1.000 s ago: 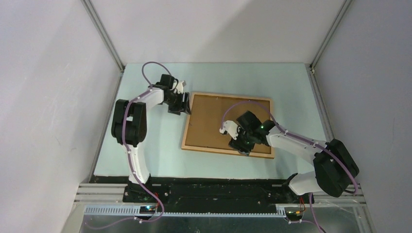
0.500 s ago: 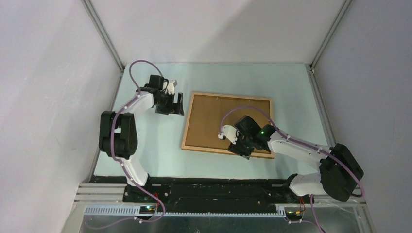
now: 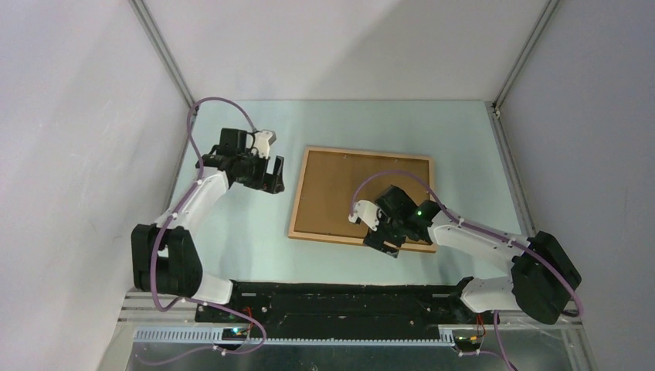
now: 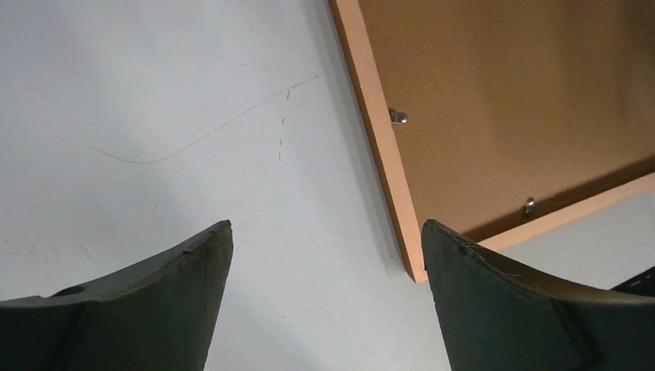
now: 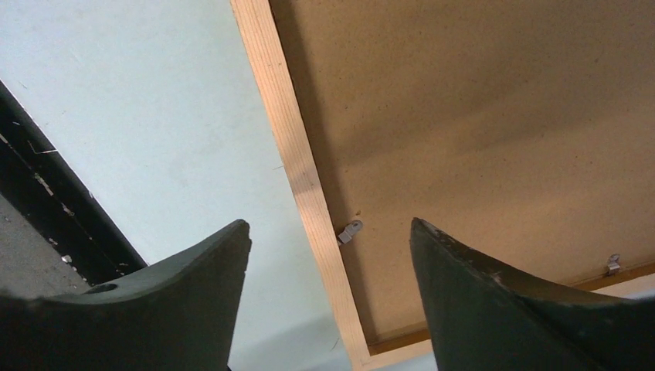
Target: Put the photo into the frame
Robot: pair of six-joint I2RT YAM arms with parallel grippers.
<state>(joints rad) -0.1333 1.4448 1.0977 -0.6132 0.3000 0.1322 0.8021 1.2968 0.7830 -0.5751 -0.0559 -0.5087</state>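
Observation:
The light-wood frame point(image 3: 296, 199) lies face down in the middle of the table, with a brown backing board point(image 3: 340, 189) filling it. The photo is hidden. My left gripper point(image 3: 272, 175) hovers open over bare table just left of the frame's far-left corner and holds nothing. In the left wrist view its gripper point(image 4: 324, 232) stands beside the frame moulding point(image 4: 378, 139). My right gripper point(image 3: 384, 244) hangs open above the frame's near edge. In the right wrist view its gripper point(image 5: 330, 228) straddles the moulding point(image 5: 297, 162) and the board point(image 5: 479, 116) without touching them.
Small metal clips point(image 4: 398, 117) point(image 5: 351, 230) sit along the frame's inner rim against the board. A black rail point(image 3: 347, 297) runs along the table's near edge. Grey walls close in on the left, right and back.
My left gripper has risen from beside the frame's far-left corner, opened wide and drawn back to the left. My right gripper has opened wider and stayed over the frame's near rim.

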